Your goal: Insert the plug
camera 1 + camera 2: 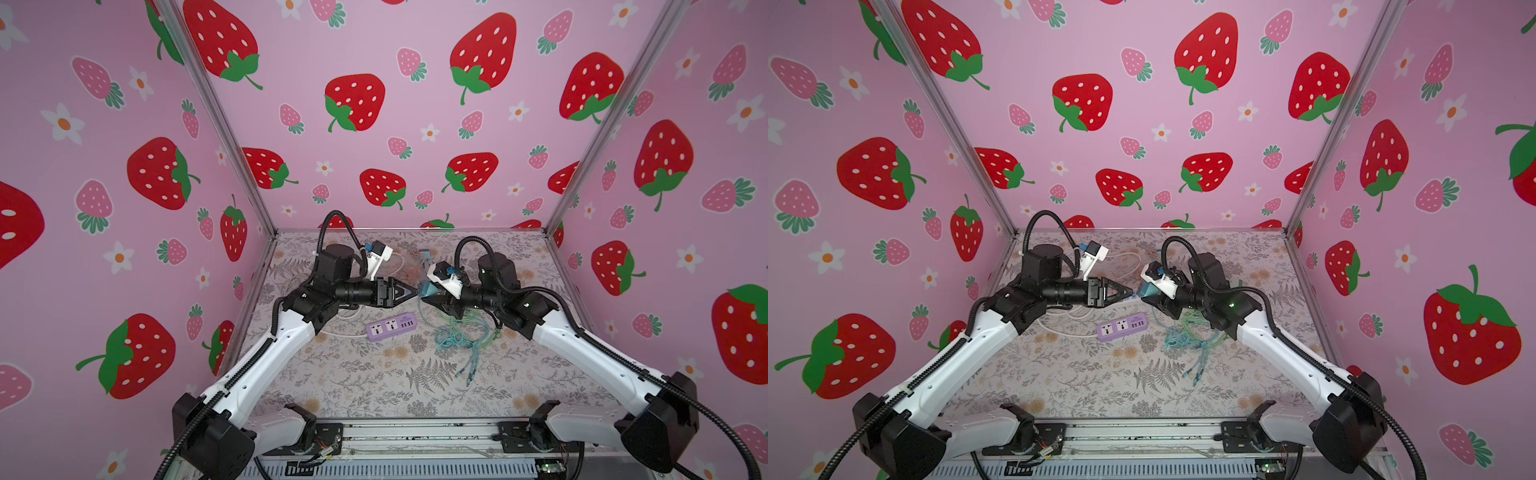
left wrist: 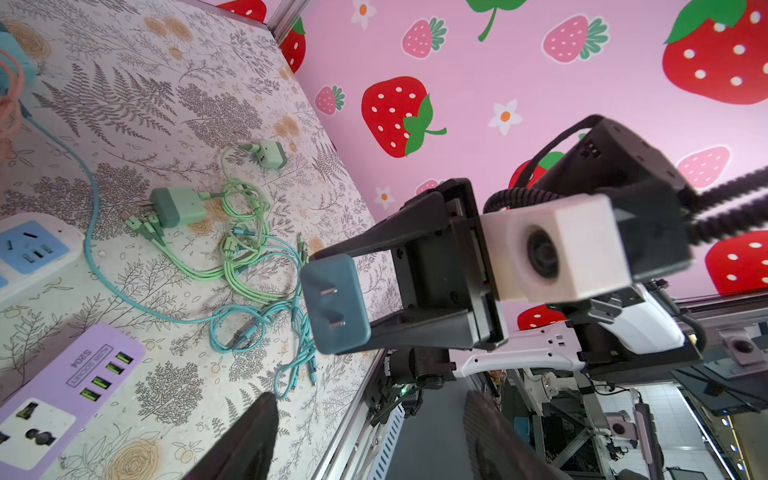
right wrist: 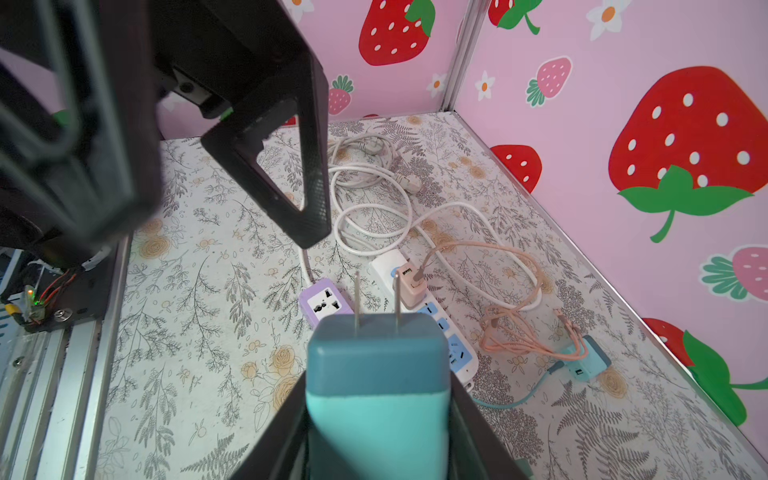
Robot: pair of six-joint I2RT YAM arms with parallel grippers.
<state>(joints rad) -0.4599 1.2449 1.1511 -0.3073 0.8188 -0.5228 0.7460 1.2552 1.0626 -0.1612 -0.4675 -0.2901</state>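
Note:
The plug (image 3: pixel 376 353) is a teal charger block with two metal prongs, held off the table in my right gripper (image 3: pixel 378 395), which is shut on it. In the left wrist view the plug (image 2: pixel 334 303) faces the camera prongs first, just ahead of my left gripper (image 2: pixel 370 401), whose jaws stand apart with nothing between them. In both top views the left gripper (image 1: pixel 412 293) and the right gripper (image 1: pixel 426 291) meet tip to tip above the mat. The purple power strip (image 1: pixel 390 326) lies below them. A white and blue strip (image 3: pixel 440 328) lies behind it.
A pink charger (image 3: pixel 411 286) sits in the white strip, its peach cable (image 3: pixel 511 328) coiled beside another teal charger (image 3: pixel 586 361). Green chargers (image 2: pixel 178 205) and tangled green and teal cables (image 1: pixel 457 336) lie under the right arm. White cord coils (image 3: pixel 374 195) lie at the back left.

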